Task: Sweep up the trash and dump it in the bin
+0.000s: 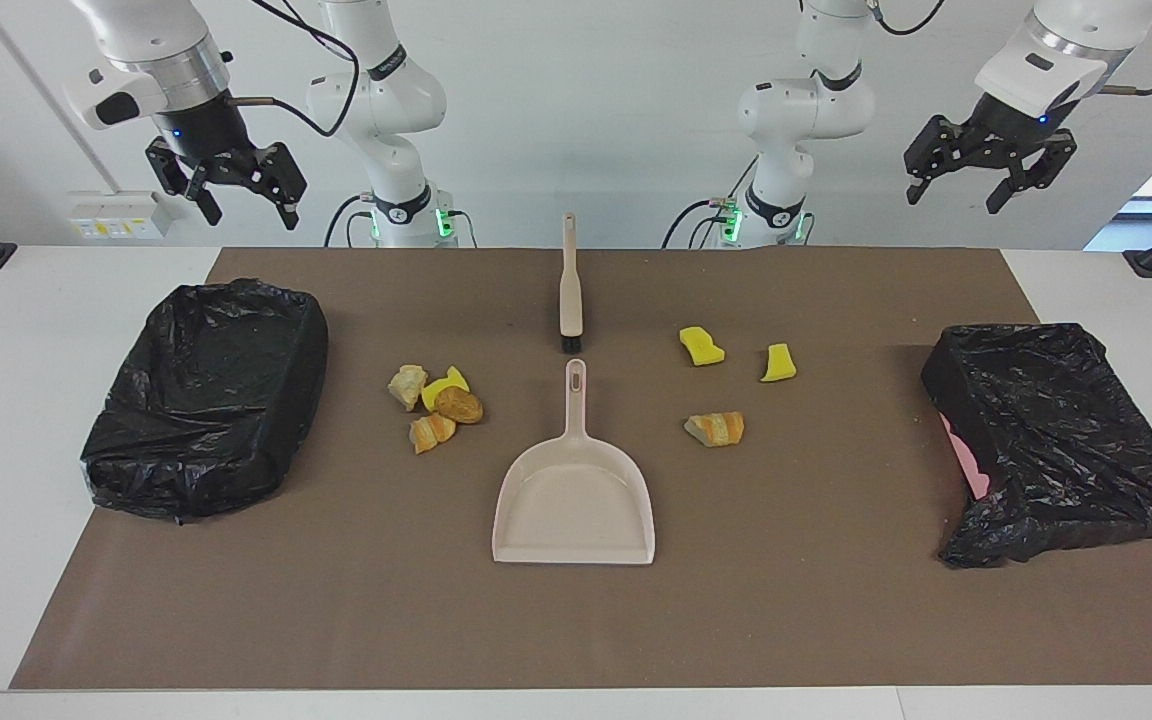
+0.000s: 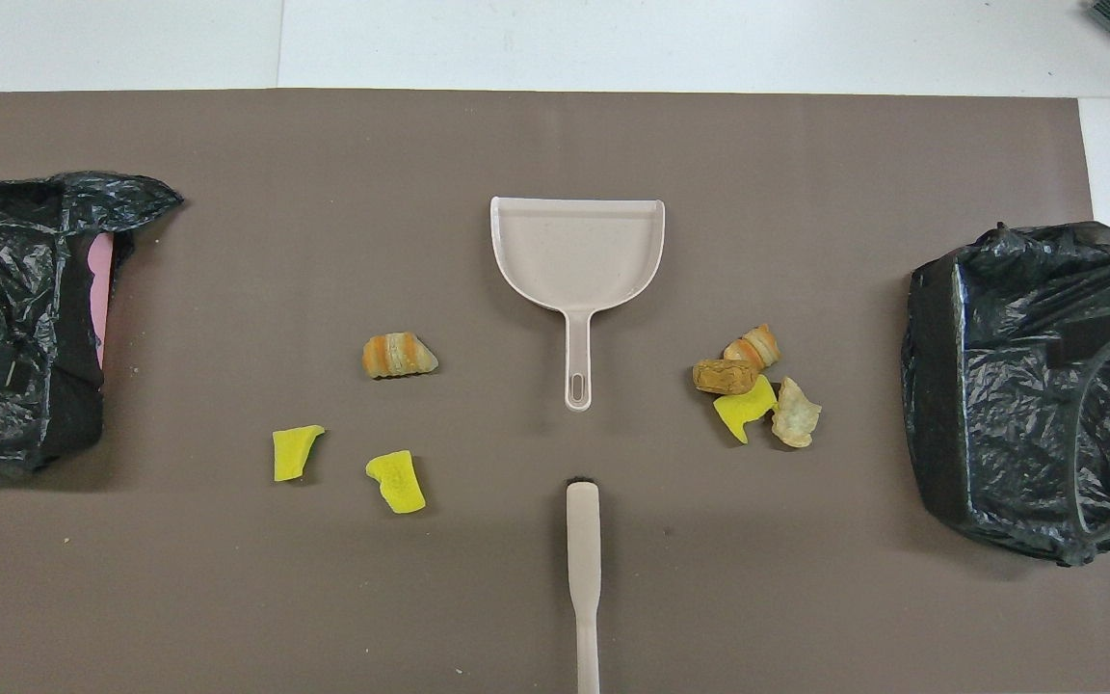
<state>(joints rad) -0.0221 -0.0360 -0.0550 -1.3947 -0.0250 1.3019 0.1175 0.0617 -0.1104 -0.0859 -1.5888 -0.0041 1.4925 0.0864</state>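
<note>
Overhead view: the right gripper shows at the right edge. The brush (image 2: 583, 578) is cut off by the bottom edge, its handle end out of frame, and only a sliver of dark bristles shows at its tip. The bin at the left arm's end (image 2: 6, 318) is cut by the picture's edge; its black liner hides all but a pink strip of wall. The bin at the right arm's end (image 2: 1027, 386) is wholly wrapped, so its wall and inside cannot be made out. In the four-piece cluster, the yellow sponge chunk (image 2: 744, 409) lies partly under the brown lump (image 2: 724, 376). Facing view: both arms are cut off by the top edge
</note>
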